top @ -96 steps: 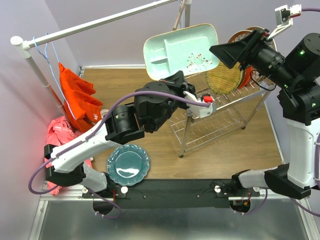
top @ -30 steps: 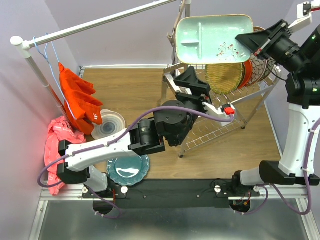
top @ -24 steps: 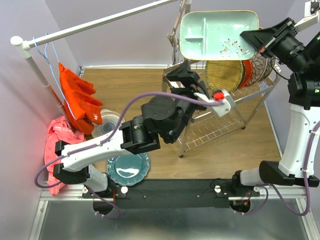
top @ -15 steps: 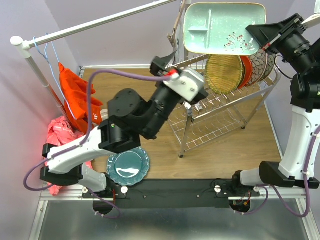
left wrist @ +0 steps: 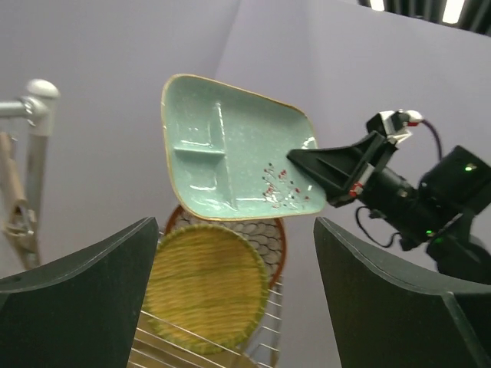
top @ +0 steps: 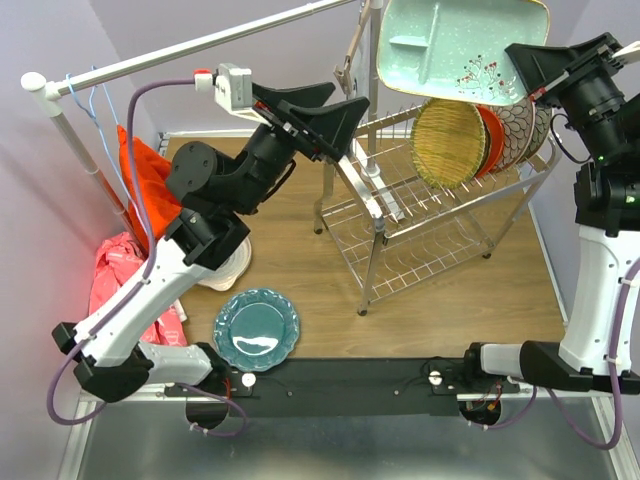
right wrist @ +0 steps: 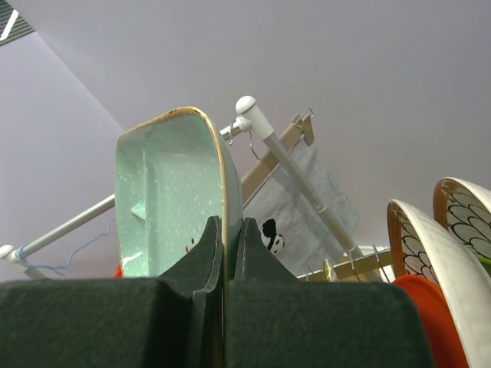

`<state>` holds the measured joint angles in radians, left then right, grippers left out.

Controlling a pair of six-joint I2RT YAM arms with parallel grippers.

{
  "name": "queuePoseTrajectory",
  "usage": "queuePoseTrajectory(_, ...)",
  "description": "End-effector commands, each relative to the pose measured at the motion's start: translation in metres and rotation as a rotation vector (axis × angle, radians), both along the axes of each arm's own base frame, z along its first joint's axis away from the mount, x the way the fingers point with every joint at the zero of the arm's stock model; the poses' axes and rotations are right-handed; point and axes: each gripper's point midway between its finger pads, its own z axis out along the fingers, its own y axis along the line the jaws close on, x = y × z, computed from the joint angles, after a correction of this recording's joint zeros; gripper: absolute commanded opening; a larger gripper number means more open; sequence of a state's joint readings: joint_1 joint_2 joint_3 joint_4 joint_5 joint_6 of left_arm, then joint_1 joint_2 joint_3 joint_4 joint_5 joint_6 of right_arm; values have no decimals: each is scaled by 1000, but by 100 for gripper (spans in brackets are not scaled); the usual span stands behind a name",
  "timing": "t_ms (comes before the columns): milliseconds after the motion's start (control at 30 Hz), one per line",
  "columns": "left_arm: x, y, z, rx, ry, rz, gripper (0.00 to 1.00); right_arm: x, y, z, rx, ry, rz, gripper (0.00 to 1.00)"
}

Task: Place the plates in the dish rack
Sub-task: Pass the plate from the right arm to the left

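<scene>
top external view: right gripper (top: 522, 72) clamped on the right edge of a mint-green divided plate (top: 450, 40), held high above the far end of the dish rack (top: 430, 235) and apart from it. right wrist view: plate seen edge-on, its rim pinched between the two fingers. upper tier of the rack carries plates standing on edge in a row. yellow woven plate (top: 448, 143) is leftmost, orange plate (top: 493, 135) behind it, patterned plates (top: 520, 125) at the right, all overlapping. left gripper (top: 350, 95) is raised by the rack's far left corner, fingers spread wide, nothing between them. left wrist view looks between them at the mint plate and the woven plate. teal scalloped plate (top: 256, 329) lies flat on the wood counter (top: 290, 250), near left, well apart from the rack. white plate (top: 232, 272) just beyond it, mostly hidden under the left arm. white clothes rail (top: 190, 45) crosses the far left, with an orange cloth (top: 135, 170) hanging below it.
</scene>
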<state>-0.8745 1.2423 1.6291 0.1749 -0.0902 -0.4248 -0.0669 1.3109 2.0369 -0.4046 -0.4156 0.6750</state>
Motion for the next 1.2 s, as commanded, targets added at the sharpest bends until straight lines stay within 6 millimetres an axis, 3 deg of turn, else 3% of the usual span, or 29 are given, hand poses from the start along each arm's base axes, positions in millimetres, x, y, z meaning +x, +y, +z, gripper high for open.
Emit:
queuePoseTrajectory(0, -26, -8, 15, -152, 52, -352, 88, -36, -4, 52, 28, -236, -26, 0)
queuePoseTrajectory(167, -11, -16, -1, -128, 107, -393, 86, -52, 1, 58, 11, -293, -1, 1)
queuePoseTrajectory(433, -3, -37, -5, -82, 145, -467, 82, -55, 12, 38, -11, -288, 62, 1)
queuePoseTrajectory(700, 21, -50, -23, -16, 230, -408, 80, -61, 14, 31, -10, -288, 73, 0)
queuePoseTrajectory(800, 31, -50, -30, 15, 259, -364, 77, -63, 12, 32, -21, -301, 56, 0)
queuePoseTrajectory(967, 35, -36, -30, 18, 269, -304, 77, -66, -2, 53, -34, -382, -41, 1)
queuePoseTrajectory(1167, 42, -29, -43, -14, 330, -262, 77, -63, 1, 48, -22, -363, -14, 1)
